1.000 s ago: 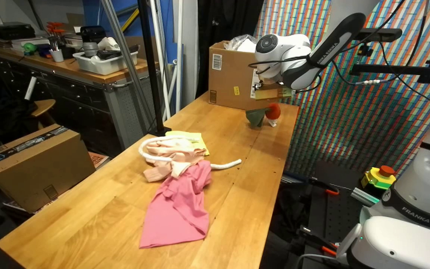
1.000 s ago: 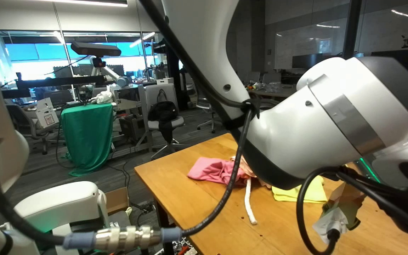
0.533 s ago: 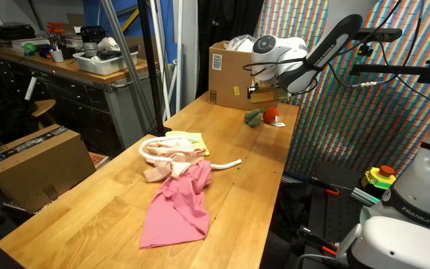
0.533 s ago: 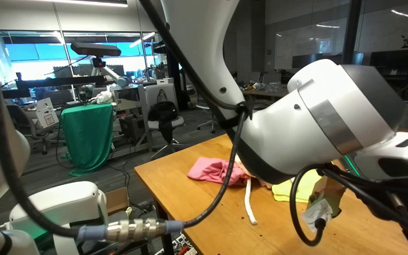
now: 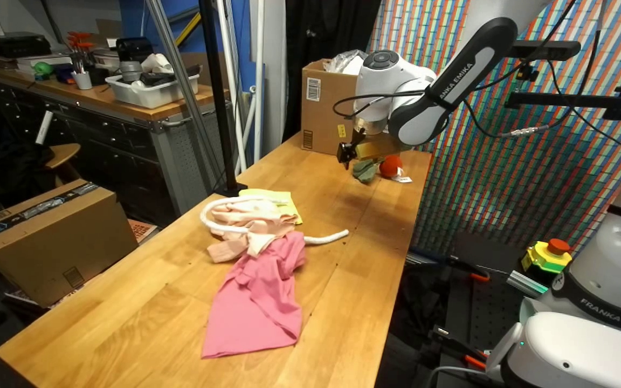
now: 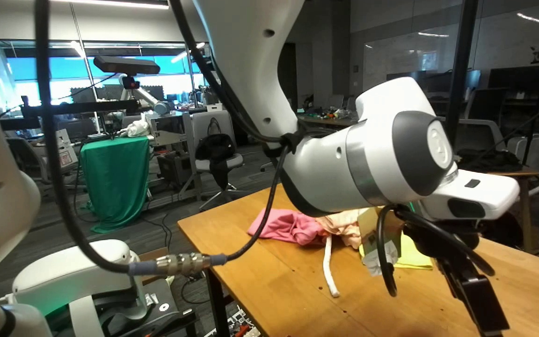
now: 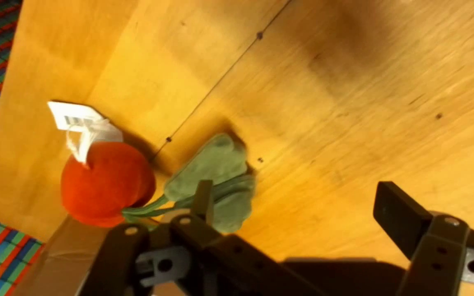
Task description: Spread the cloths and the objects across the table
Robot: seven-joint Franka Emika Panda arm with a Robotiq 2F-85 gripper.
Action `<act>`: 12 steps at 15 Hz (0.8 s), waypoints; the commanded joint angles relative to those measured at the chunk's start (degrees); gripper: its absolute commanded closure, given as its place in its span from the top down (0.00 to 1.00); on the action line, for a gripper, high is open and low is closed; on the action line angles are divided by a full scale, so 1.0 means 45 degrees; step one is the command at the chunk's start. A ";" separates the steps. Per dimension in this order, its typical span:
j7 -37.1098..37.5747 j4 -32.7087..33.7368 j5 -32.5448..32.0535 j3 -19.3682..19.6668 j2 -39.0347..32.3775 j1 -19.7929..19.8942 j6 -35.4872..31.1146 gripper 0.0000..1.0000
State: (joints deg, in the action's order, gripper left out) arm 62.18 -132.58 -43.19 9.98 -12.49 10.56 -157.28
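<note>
Hovering over the desk [image 5: 343,291], jaws spread wide on nothing, the end effector [image 7: 296,201] appeared between placements, the red-and-green plush toy [image 7: 124,185] seemingly set apart; the next move probably called for pulling the white rope [image 5: 325,238] off the peach cloth [image 5: 251,213]. The toy lay just right of the end effector in an exterior view, rope and cloth nearer and left.
</note>
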 commanded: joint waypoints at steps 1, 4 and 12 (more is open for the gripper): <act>-0.3412 -0.0850 0.2460 -0.1531 0.0544 0.0790 -0.0438 1.00; -0.6152 -0.1076 0.4835 -0.3495 0.0517 0.1813 -0.0227 1.00; -1.3289 -0.0374 1.0442 -0.7852 0.0539 0.4653 0.2263 1.00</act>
State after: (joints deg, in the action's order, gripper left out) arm 12.72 -135.86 -2.67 -22.25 -11.76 28.30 -152.27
